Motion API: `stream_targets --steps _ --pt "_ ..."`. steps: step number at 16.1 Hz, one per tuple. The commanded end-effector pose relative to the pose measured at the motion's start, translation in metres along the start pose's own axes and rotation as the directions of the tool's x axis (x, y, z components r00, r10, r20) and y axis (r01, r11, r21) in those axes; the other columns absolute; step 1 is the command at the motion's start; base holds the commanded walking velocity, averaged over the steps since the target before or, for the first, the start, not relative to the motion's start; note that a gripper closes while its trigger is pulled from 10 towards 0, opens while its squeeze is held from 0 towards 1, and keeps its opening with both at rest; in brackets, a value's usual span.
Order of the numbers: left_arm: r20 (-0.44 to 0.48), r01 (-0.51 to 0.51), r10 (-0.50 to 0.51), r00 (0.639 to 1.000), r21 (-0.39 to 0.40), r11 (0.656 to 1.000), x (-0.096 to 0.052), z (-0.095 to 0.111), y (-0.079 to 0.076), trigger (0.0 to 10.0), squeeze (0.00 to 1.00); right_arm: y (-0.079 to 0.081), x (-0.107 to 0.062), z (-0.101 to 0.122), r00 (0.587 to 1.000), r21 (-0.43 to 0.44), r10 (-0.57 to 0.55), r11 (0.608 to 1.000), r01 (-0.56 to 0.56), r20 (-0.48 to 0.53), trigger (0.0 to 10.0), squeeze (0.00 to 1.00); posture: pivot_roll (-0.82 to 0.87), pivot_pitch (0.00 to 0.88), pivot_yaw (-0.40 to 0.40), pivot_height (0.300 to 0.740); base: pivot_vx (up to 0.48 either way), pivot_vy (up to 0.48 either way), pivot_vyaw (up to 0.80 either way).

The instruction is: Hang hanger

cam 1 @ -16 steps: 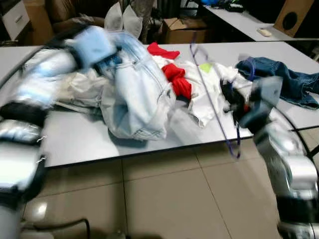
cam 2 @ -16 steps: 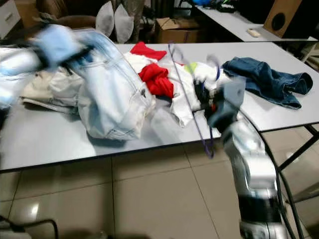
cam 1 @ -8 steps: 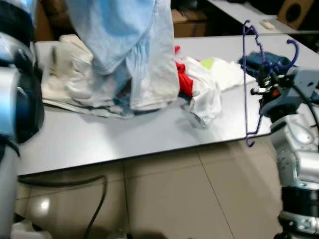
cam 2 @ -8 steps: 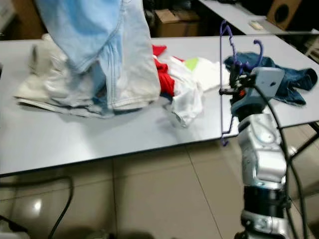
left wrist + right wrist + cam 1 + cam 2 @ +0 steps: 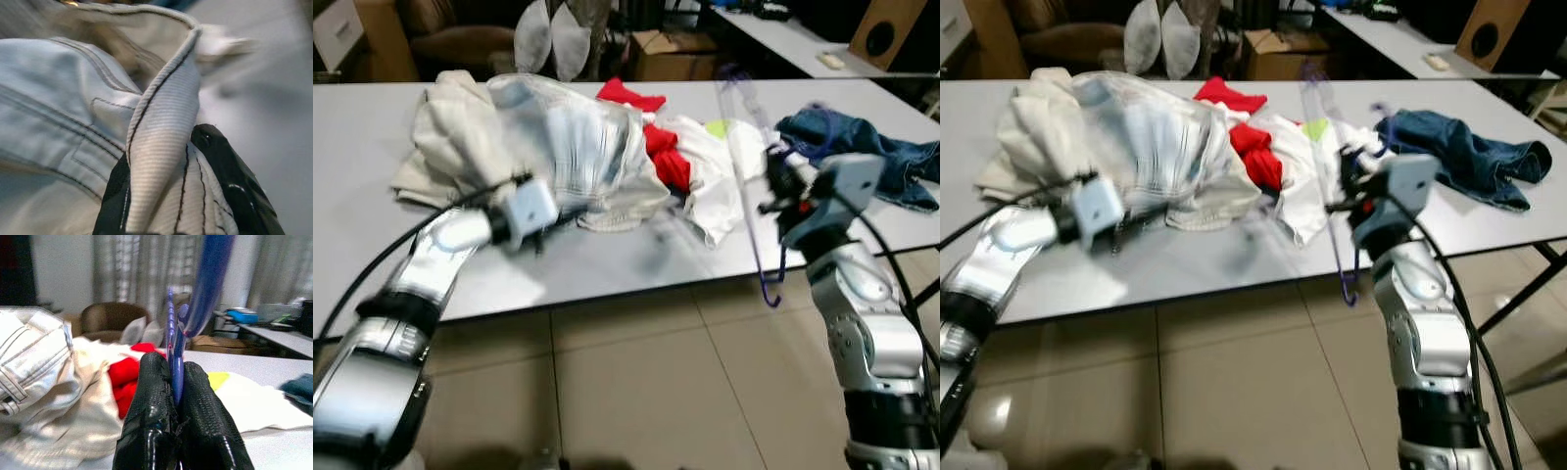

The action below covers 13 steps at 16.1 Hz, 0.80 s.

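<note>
Right wrist view: the right gripper (image 5: 176, 382) pinches the blue hanger (image 5: 172, 340), long axis near-vertical; the left gripper (image 5: 190, 186), out of view, clamps pale jeans (image 5: 570, 147) on the table (image 5: 607, 264) at nine o'clock.

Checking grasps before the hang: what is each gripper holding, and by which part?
Right gripper: blue hanger, pinched on its thin bar. Left gripper: pale jeans, by a folded fabric edge.
</note>
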<state>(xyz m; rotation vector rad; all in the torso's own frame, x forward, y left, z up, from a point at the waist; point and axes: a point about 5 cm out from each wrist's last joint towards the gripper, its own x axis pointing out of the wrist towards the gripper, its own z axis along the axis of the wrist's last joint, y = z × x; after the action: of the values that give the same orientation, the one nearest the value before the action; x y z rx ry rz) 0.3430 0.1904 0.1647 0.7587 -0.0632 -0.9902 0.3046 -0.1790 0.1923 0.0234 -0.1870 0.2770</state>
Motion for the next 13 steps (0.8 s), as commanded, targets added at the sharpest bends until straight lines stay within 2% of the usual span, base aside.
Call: stream_targets --steps 1,2,3,4,5,6,7,8,9,10,12,13 --pt "0.001 0.166 -0.167 0.986 -0.068 0.984 -0.001 0.005 -0.015 0.0 0.00 0.000 -0.004 0.004 0.998 -0.011 0.056 0.998 -0.056 -0.005 10.0 0.00 -0.12 0.000 -0.054 0.740 0.000 0.000 0.00" --pt "-0.051 0.296 -0.304 0.951 -0.127 0.947 -0.009 0.000 -0.032 0.0 0.00 0.000 -0.008 0.003 0.994 -0.017 0.105 0.994 -0.105 -0.029 10.0 0.00 -0.12 0.000 -0.054 0.740 0.000 0.000 0.00" --pt "-0.090 0.360 -0.374 0.923 -0.137 0.923 -0.015 -0.002 -0.042 0.0 0.00 0.001 -0.011 0.001 0.988 -0.021 0.146 0.989 -0.147 -0.050 10.0 0.00 -0.12 0.000 -0.053 0.740 0.000 0.000 0.00" --pt "-0.094 0.359 -0.370 0.924 -0.117 0.926 -0.014 -0.002 -0.046 0.0 0.00 0.002 -0.013 0.000 0.985 -0.036 0.162 0.986 -0.165 -0.064 10.0 0.00 -0.13 0.000 -0.049 0.740 0.000 0.000 0.00" --pt "-0.086 0.320 -0.328 0.941 -0.087 0.943 -0.008 -0.002 -0.049 0.0 0.00 0.000 -0.016 -0.002 0.987 -0.029 0.140 0.989 -0.143 -0.072 10.0 0.00 -0.14 0.000 -0.045 0.740 0.000 0.000 0.00" --pt "-0.109 0.295 -0.302 0.947 -0.070 0.953 -0.006 -0.005 -0.055 1.2 0.00 -0.005 -0.018 -0.005 0.994 -0.015 0.082 0.996 -0.083 -0.078 10.0 0.00 -0.15 0.000 -0.042 0.740 0.000 0.000 0.00" --pt "-0.128 0.287 -0.294 0.947 -0.069 0.956 -0.007 -0.007 -0.057 1.2 0.00 -0.007 -0.019 -0.006 0.995 -0.011 0.054 0.998 -0.055 -0.080 10.0 0.00 -0.15 0.000 -0.042 0.740 0.000 0.000 0.00" --pt "-0.157 0.261 -0.266 0.951 -0.050 0.964 -0.010 -0.008 -0.061 10.0 0.00 -0.011 -0.021 -0.008 0.996 0.016 -0.003 1.000 0.005 -0.084 10.0 0.00 -0.16 0.000 -0.041 0.740 0.000 0.000 0.00" --pt "-0.139 0.247 -0.256 0.957 -0.077 0.966 -0.014 -0.004 -0.064 10.0 0.00 -0.012 -0.023 -0.010 0.996 0.038 -0.025 0.999 0.029 -0.088 10.0 0.00 -0.16 0.000 -0.042 0.740 0.000 0.000 0.00" --pt "-0.103 0.241 -0.254 0.962 -0.120 0.963 -0.022 -0.002 -0.065 10.0 1.00 -0.009 -0.024 -0.010 0.996 0.039 -0.011 0.999 0.014 -0.092 10.0 0.00 -0.16 0.000 -0.042 0.740 0.000 0.000 0.00" --pt "-0.093 0.285 -0.307 0.947 -0.193 0.939 -0.036 -0.003 -0.072 10.0 1.00 -0.007 -0.023 -0.008 0.996 0.035 0.007 0.999 -0.003 -0.089 10.0 0.00 -0.16 0.000 -0.048 0.740 0.000 0.000 0.00" --pt "-0.100 0.304 -0.337 0.936 -0.253 0.919 -0.044 -0.006 -0.077 10.0 1.00 -0.009 -0.023 -0.007 0.996 0.036 -0.001 0.999 0.004 -0.088 10.0 0.00 -0.16 0.000 -0.050 0.740 0.000 0.000 0.00"
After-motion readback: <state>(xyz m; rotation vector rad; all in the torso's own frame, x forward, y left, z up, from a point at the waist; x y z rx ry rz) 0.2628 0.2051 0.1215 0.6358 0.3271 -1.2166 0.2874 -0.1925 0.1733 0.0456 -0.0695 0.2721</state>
